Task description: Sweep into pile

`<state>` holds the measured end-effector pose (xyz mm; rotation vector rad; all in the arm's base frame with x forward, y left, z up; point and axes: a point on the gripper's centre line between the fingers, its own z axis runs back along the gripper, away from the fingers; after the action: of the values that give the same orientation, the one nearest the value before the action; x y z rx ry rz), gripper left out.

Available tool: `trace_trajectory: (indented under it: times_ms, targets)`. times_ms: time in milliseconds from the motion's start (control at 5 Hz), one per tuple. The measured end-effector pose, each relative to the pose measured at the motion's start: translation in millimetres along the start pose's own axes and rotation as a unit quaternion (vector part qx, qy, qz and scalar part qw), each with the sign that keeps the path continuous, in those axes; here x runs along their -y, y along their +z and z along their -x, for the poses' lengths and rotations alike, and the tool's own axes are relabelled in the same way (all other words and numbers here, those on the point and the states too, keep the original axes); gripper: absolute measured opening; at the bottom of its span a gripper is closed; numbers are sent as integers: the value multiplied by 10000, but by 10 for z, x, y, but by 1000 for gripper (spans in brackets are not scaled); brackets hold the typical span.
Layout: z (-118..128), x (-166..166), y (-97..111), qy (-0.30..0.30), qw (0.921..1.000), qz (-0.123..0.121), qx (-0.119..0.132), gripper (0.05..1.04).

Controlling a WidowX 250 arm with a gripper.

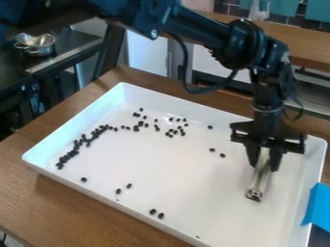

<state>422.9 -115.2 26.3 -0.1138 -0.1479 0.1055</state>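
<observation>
And here's the arm [251,43], coming in from the top of the view, its end effector [263,161] hanging over the right part of the white tray [74,120]. It has a grip on the sweeping tool [259,181], a long, pale, shiny piece clasped between the two fingers, tilted, its dark end low over the tray's floor; whether it touches down there, I can't tell. Now the black beans [74,149], and they're all inside the tray! The thickest band curves along near the tray's left wall, beans packed close, then thins into a string heading for the middle of the far side. A looser bunch sits just beyond that string's end, toward the tray's centre. One lone bean lies to the right of it, and two more lie nearer the tool. Down by the tray's near wall, it's stragglers: a single, then two pairs. The tray itself rests on the wooden counter [26,202], with a bright blue piece [317,207] at its right wall. Well beyond the tray, upper left, a metal pot [38,47] sits on a dark surface.
</observation>
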Motion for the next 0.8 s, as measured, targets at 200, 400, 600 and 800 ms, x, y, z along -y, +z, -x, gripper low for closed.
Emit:
trace_trajectory:
  times_ms: [200, 400, 600, 800]
  targets:
    - [-67, -240, 28, 86, 9999, -1, -77, 364]
    - [-110, -451, 56, 183, 9997, 1, -131, 364]
    - [-83, -582, 46, 110, 9999, 66, -91, 364]
    - [-29, -837, 88, 132, 9999, 53, -75, 364]
